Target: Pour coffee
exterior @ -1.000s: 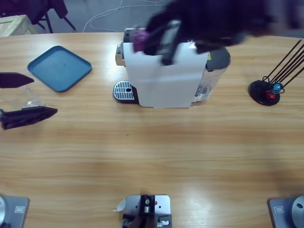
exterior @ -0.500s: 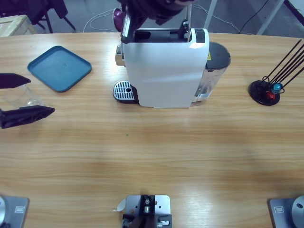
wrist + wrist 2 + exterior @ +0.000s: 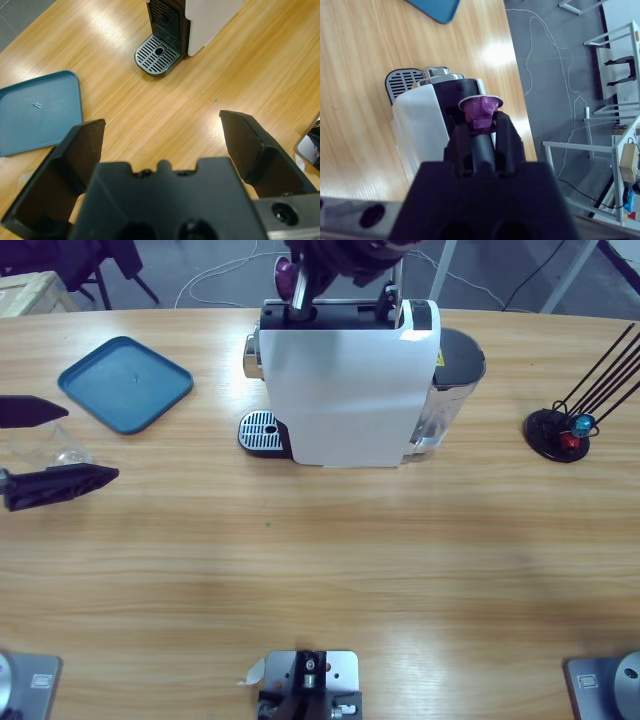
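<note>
Since half a second ago the small purple coffee capsule with a silver rim [image 3: 480,109] has shifted rightward along the back of the tall white coffee machine [image 3: 345,390], from beyond its left corner to just above its open black top. In the right wrist view the capsule's flanged rim faces away from the right gripper [image 3: 482,131], its short axis running along the jaws, which are closed tight on its body. The round grey perforated drip tray [image 3: 157,54] juts from the machine's front. The left gripper [image 3: 162,137] hangs wide open and empty over the wooden table [image 3: 330,560], just beside the teal square tray [image 3: 125,383], unchanged from before.
</note>
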